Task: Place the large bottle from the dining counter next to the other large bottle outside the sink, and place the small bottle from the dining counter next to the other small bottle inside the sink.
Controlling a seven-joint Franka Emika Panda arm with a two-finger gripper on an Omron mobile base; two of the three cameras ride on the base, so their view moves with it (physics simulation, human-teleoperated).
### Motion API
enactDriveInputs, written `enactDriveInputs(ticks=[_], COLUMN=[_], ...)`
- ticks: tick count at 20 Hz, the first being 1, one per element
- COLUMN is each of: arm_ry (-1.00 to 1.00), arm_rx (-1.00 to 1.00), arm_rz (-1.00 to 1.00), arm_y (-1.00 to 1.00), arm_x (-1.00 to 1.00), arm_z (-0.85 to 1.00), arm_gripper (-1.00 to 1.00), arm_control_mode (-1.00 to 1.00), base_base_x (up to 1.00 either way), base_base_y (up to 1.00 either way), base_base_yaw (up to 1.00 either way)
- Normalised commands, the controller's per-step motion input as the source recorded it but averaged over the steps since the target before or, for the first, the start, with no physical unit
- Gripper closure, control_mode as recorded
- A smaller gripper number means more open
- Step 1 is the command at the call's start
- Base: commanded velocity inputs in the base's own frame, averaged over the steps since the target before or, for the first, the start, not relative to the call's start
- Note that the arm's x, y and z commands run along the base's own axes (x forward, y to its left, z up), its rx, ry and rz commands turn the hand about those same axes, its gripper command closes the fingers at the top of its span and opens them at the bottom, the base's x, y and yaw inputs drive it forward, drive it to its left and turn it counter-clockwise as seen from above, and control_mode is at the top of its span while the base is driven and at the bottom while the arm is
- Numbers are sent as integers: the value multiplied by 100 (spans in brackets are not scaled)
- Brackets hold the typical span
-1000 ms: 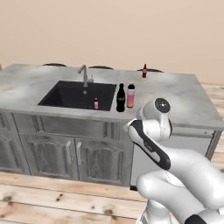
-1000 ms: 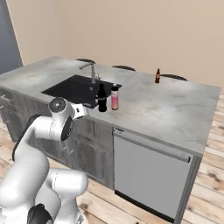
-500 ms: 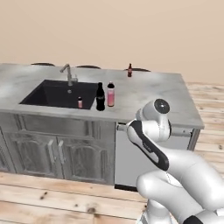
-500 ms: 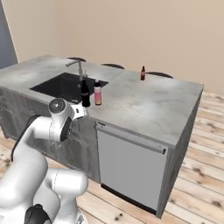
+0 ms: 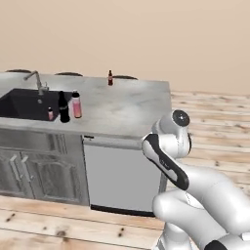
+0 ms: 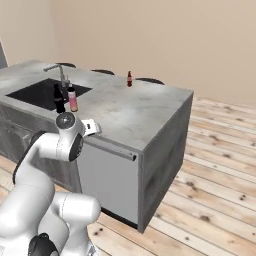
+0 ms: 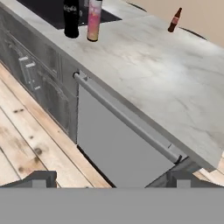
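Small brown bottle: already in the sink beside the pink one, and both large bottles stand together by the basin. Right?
Not in the sink. The small brown bottle stands alone at the counter's far edge, per the left base view. The large bottles do stand together by the basin.

**Our white arm, dark at the joints**

We see our arm [image 5: 195,195] as glossy white, rounded shells with black bands at the joints and a round grey cap on the wrist. Our two finger tips [image 7: 39,178] are small, dark and blocky.
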Motion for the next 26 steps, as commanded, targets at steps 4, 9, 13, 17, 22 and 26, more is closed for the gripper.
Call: enactDriveInputs(ticks=[4, 9, 13, 17, 22, 26], arm_ry=[0, 0, 0, 0, 0, 0], arm_rx=[0, 0, 0, 0, 0, 0], arm_rz=[0, 0, 0, 0, 0, 0], arm_y=[0, 0, 0, 0, 0, 0], arm_x=[0, 0, 0, 0, 0, 0], arm_z=[0, 0, 0, 0, 0, 0], arm_gripper=[-100, -100, -100, -100, -100, -100], arm_control_mode=[100, 100, 100, 100, 100, 100], base_base_x=[18, 32, 44, 55, 78, 97], base_base_y=[-100, -100, -100, -100, -100, -100], base_base_yaw=[0, 0, 0, 0, 1, 10])
